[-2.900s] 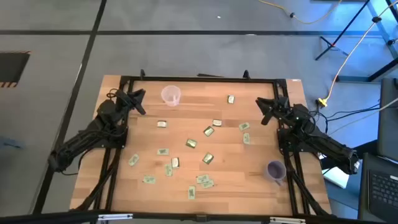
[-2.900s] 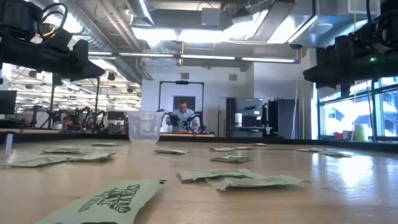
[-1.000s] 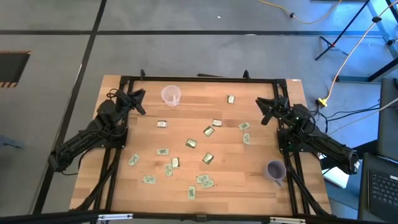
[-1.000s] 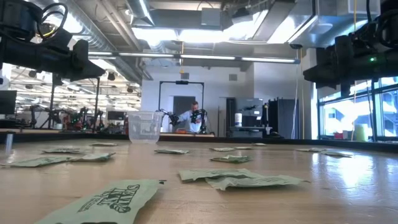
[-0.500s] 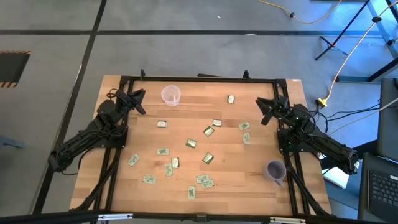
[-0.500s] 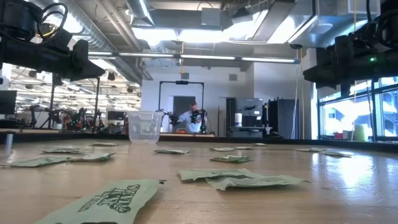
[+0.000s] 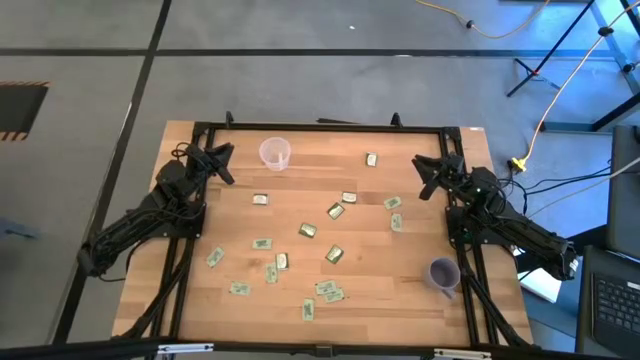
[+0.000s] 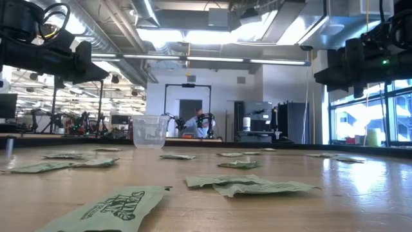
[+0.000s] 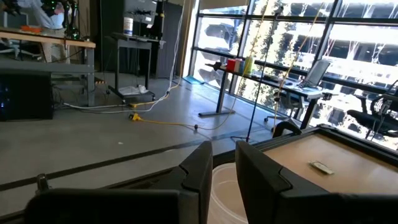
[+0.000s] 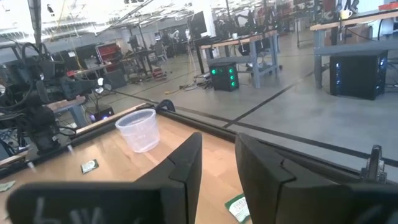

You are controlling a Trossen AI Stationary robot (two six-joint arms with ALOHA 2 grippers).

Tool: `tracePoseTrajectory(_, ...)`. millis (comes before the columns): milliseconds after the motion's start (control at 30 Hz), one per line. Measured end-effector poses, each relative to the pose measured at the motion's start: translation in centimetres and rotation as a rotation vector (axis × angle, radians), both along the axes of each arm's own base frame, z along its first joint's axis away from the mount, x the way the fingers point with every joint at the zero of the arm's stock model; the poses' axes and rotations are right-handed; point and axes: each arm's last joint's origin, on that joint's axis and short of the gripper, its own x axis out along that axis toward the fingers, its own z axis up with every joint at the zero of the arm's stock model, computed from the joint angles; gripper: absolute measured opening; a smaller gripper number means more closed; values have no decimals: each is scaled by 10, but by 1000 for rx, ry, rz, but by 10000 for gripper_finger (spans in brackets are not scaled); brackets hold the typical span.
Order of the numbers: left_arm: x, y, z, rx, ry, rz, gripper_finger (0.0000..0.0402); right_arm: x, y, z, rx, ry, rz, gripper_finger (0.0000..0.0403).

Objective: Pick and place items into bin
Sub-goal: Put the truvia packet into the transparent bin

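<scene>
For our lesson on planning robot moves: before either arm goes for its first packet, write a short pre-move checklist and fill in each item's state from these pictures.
1. Clear cup upright, rim open, near the table's far edge: ok.
2. Packets lie flat and free on the table, for example the one at: ok.
3. Left gripper empty, fingers slightly apart, raised beside the clear cup: ok.
4. Right gripper empty, fingers slightly apart, raised at the right side: ok.
5. Purple cup stands apart from the packets, near the right arm's base: ok.
6. Any packets already in the clear cup: none.
</scene>
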Motion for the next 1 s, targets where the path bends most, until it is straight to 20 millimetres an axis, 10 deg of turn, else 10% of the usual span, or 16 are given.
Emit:
tracePoseTrajectory(467, 0, 0, 0, 24, 30, 13, 63, 0, 0, 0, -3, 1, -15, 102)
tracePoseTrajectory(1000, 19, -6, 19, -86, 111, -415, 127, -2, -2, 1, 10, -26, -96, 102)
